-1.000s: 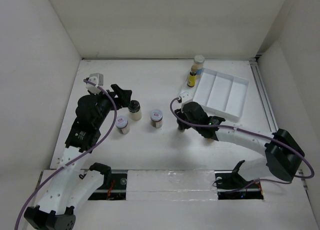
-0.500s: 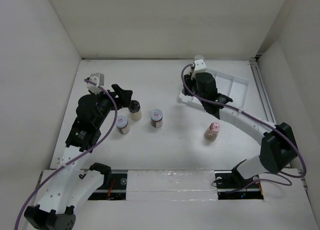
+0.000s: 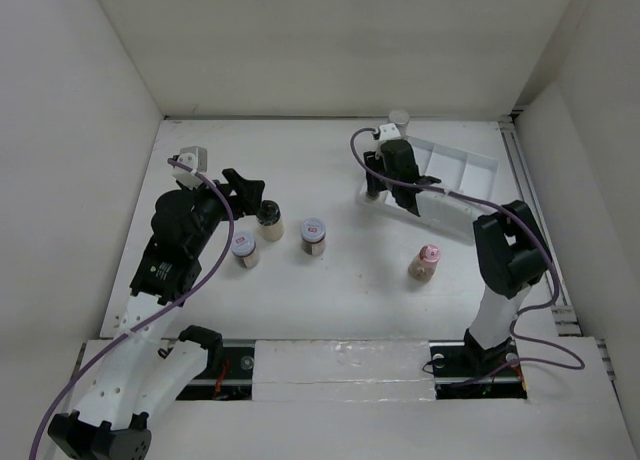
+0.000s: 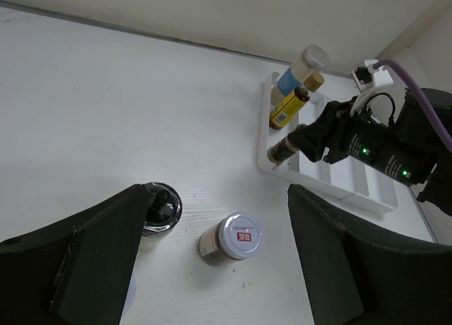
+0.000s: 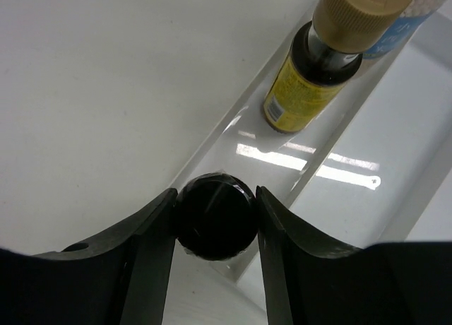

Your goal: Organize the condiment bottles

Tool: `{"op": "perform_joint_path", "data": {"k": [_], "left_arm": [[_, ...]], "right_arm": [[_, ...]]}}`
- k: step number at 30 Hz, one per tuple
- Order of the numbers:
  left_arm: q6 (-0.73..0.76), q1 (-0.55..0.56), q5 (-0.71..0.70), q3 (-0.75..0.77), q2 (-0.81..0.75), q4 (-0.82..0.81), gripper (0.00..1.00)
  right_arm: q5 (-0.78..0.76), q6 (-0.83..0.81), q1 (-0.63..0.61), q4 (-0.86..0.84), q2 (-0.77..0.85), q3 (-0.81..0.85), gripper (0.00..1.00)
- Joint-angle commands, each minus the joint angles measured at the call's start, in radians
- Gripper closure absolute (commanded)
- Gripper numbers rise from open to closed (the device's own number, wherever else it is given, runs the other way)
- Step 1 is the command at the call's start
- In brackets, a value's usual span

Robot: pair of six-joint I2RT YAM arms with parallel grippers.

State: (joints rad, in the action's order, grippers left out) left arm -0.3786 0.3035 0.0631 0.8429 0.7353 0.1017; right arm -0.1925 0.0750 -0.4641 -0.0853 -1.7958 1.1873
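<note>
One dark shaker (image 5: 215, 215) pinched by right gripper (image 5: 215, 201) at tray's (image 5: 233, 131) edge; left gripper (image 4: 217, 198) spread.

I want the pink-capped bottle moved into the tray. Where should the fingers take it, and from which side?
Probably from straight above, fingers closing on the body of the pink-capped bottle just under its cap. It stands upright on the table, well apart from the other jars, so both sides are free.
</note>
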Motion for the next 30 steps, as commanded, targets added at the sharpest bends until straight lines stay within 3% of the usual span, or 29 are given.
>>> {"op": "perform_joint_path", "data": {"k": [1, 4, 8, 9, 14, 17, 20, 25, 27, 30], "left_arm": [[0.001, -0.006, 0.003, -0.002, -0.014, -0.042, 0.24], [0.001, -0.006, 0.003, -0.002, -0.014, -0.042, 0.24], [0.001, -0.006, 0.003, 0.007, -0.005, -0.042, 0.21], [0.001, -0.006, 0.003, 0.007, -0.005, -0.042, 0.2], [0.01, -0.006, 0.003, 0.007, 0.004, -0.033, 0.15], [0.01, -0.006, -0.015, 0.007, 0.004, -0.033, 0.13], [0.001, -0.006, -0.071, 0.007, -0.008, -0.024, 0.13], [-0.017, -0.006, -0.161, 0.007, -0.03, -0.023, 0.13], [-0.017, -0.006, -0.17, 0.007, -0.042, -0.01, 0.13], [-0.026, -0.006, -0.184, 0.007, -0.063, -0.01, 0.11]], "right_arm": [[0.018, 0.0, 0.008, -0.053, -0.013, 0.064, 0.69], [0.03, 0.0, 0.018, -0.053, -0.047, 0.078, 0.65], [0.05, 0.0, 0.018, -0.053, -0.045, 0.069, 0.18], [0.05, 0.0, 0.018, -0.053, -0.022, 0.069, 0.16], [0.036, 0.0, 0.018, -0.044, 0.099, 0.048, 0.16], [0.027, -0.029, -0.028, -0.056, 0.199, 0.009, 0.16], [0.12, -0.076, -0.12, -0.137, 0.225, -0.018, 0.17], [0.471, -0.139, -0.286, -0.168, 0.069, 0.049, 0.16], [0.511, -0.191, -0.321, -0.157, -0.006, 0.089, 0.08], [0.533, -0.239, -0.372, -0.143, -0.066, 0.135, 0.03]]}}
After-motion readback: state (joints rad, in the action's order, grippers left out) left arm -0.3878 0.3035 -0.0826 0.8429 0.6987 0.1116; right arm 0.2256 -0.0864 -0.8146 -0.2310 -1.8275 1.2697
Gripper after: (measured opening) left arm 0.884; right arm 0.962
